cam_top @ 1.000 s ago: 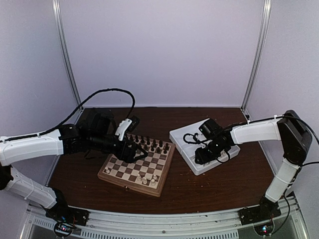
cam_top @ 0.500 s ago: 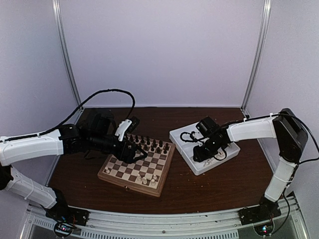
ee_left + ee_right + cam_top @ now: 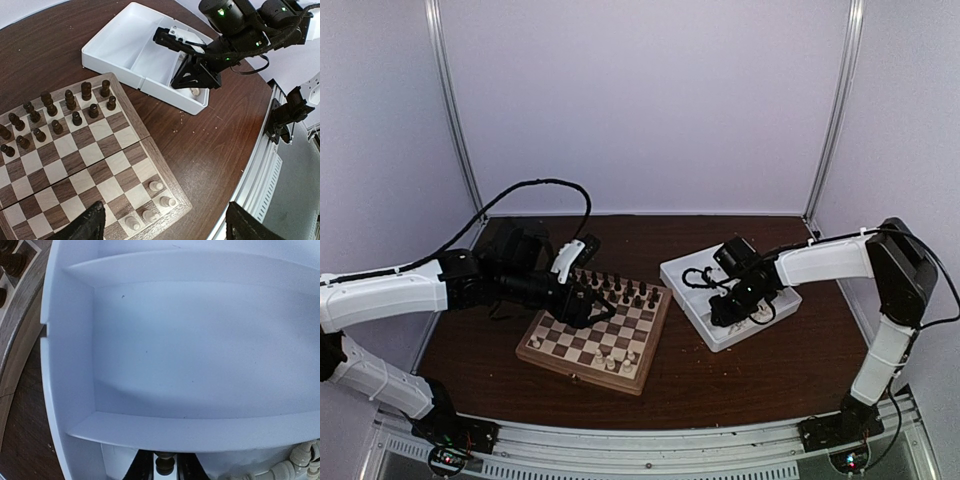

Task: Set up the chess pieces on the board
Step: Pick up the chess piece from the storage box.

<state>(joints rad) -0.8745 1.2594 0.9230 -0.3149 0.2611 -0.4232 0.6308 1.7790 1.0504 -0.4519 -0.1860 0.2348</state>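
Soft, even light from above; the walls (image 3: 640,100) read pale violet. Wrist views bow strongly at their edges. The white tray (image 3: 200,355) ahead of the right hand (image 3: 165,466) looks washed-out, slightly soft, shadowed close beneath it.

Arms (image 3: 390,298): 2
Board (image 3: 152,150): 1
White tray (image 3: 125,40): 1
Tray compartments (image 3: 200,350): 3 in the right wrist view
Dark chess pieces (image 3: 86,90) on the board: at least 14, in 2 rows that run off the left wrist view
Cream chess pieces (image 3: 156,185) on the board: 4, grouped at 1 corner in the left wrist view
Cream chess pieces in the tray: 1 clear, more heaped beside it, too blurred to count
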